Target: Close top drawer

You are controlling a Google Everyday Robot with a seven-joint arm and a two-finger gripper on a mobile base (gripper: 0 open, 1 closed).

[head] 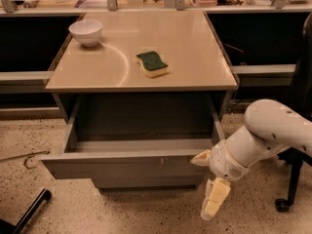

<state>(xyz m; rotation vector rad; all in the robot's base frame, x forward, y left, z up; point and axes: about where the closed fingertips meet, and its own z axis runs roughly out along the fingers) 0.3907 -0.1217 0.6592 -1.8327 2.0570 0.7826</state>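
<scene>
One top drawer well out; gripper splayed, empty, low at front's right corner. Risk: off-centre push skewing, jamming drawer, or slipping past edge.

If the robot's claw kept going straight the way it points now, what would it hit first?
The gripper, low beside the top drawer's right front corner, points down, so probably the speckled floor; depth is unclear.

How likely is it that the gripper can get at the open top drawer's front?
Likely yes: the gripper hangs beside the right end of the top drawer, at its front, with nothing visible between them.
</scene>
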